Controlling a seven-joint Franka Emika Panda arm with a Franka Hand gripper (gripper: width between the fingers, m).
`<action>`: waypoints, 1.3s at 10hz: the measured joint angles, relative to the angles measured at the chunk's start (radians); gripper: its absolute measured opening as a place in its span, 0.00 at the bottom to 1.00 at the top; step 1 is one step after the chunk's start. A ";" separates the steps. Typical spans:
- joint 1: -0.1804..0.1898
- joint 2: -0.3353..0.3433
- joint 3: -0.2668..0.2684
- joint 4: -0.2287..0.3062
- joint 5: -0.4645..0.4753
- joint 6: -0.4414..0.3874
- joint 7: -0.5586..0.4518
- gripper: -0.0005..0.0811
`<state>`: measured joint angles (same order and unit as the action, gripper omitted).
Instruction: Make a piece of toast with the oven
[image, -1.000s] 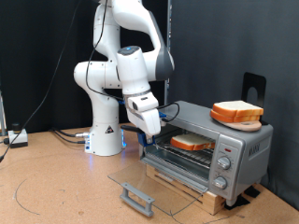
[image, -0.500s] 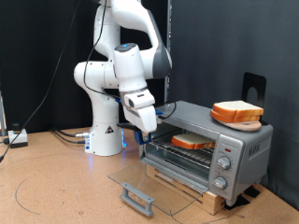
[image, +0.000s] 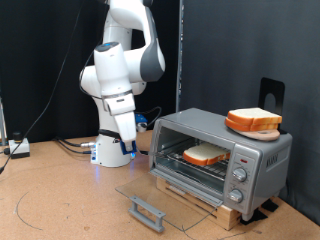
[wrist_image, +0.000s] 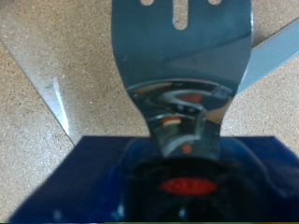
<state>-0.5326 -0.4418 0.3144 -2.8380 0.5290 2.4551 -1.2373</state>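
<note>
The silver-grey oven (image: 262, 160) stands at the exterior view's right with its glass door (image: 170, 195) folded down flat and the grey bar handle (image: 147, 211) at the front. The piece of toast (image: 205, 154) lies on the wire rack inside. My gripper (image: 130, 143) hangs to the left of the oven opening, apart from it, in front of the robot's base. In the wrist view a shiny metal spatula (wrist_image: 182, 56) sticks out from the hand over the brown table; my blue fingers show blurred at the bottom.
A thicker pile of bread (image: 252, 121) sits on the oven's roof. The oven rests on a wooden board (image: 200, 195). Cables and a small box (image: 18, 147) lie at the exterior view's far left. A black stand (image: 272, 92) rises behind the oven.
My arm has drawn back from the oven's mouth toward the exterior view's left and turned downward. The toast stays on the rack.
</note>
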 joint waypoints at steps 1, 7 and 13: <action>0.002 0.000 0.000 0.008 0.000 -0.020 -0.009 0.49; 0.078 -0.141 -0.122 0.100 0.240 -0.363 -0.146 0.49; 0.088 -0.257 -0.101 0.130 0.252 -0.502 -0.037 0.49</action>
<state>-0.4450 -0.6988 0.2133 -2.7080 0.7808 1.9528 -1.2745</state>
